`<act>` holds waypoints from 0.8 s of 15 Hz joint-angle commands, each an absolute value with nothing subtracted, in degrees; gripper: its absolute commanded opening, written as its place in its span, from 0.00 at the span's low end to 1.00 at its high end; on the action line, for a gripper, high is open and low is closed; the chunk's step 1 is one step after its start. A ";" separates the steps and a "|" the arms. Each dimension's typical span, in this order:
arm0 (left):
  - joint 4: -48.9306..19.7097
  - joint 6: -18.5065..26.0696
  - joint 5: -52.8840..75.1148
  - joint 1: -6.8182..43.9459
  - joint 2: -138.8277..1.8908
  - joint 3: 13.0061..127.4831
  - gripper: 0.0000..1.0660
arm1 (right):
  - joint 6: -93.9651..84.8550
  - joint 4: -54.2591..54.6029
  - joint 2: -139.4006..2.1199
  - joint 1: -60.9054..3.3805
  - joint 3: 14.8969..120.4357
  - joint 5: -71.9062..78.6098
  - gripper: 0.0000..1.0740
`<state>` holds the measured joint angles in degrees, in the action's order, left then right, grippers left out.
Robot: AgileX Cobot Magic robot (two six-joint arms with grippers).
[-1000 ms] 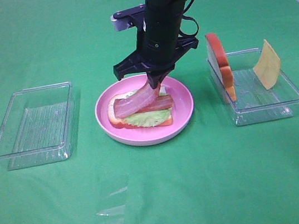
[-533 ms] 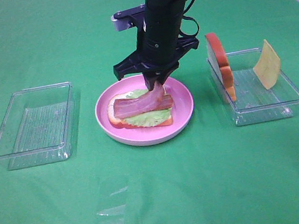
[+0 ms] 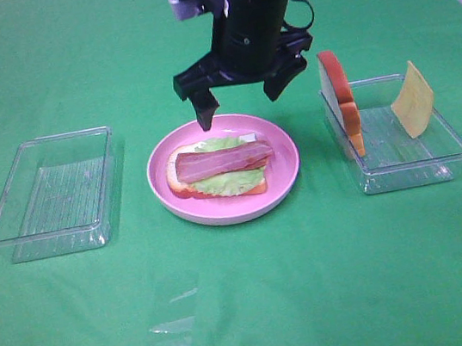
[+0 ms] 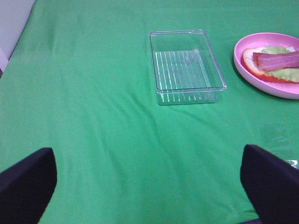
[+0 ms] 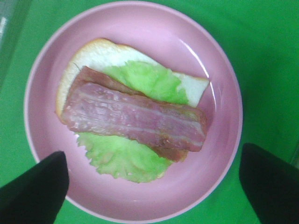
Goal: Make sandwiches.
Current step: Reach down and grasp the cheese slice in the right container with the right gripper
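Observation:
On the pink plate (image 3: 287,169) lies the open sandwich (image 3: 222,169): a white bread slice (image 5: 93,53), ruffled lettuce (image 5: 126,158) and bacon strips (image 5: 135,116) flat on top. Straight above it my right gripper (image 3: 241,106) (image 5: 153,186) hangs open, holding nothing, its fingertips (image 5: 32,191) spread narrower than the stack is long. A second bread slice (image 3: 339,100) stands on edge in the right tray (image 3: 413,172), with a yellow cheese slice (image 3: 412,99) leaning at its far end. My left gripper (image 4: 149,186) is open over bare cloth, well short of the plate (image 4: 273,88).
An empty clear tray (image 3: 52,195) (image 4: 187,65) sits left of the plate. Green cloth covers the whole table. The right arm's dark body rises over the plate's far side. A pale wall edge shows at the far right corner.
My right gripper opened and let go of the bacon strip, which now lies flat on the lettuce. The gripper then rose a little. The left gripper stayed still.

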<state>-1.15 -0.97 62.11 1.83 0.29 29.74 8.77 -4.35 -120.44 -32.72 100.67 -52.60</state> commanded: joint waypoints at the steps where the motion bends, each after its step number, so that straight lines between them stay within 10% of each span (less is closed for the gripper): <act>1: -0.92 -1.15 61.54 1.72 1.20 29.68 0.96 | 5.44 -3.32 -115.45 -32.77 104.34 -55.86 0.90; 6: -0.92 -1.15 61.54 1.72 1.20 29.68 0.96 | 1.15 -4.41 -110.92 -29.45 113.39 -67.49 0.90; 12: -0.92 -1.15 61.54 1.72 1.20 29.68 0.96 | 0.00 -4.13 -109.72 -10.89 113.67 -71.62 0.90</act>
<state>-1.15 -0.97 62.11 1.83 0.29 29.74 0.74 -4.30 -110.18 -11.46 113.45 -69.27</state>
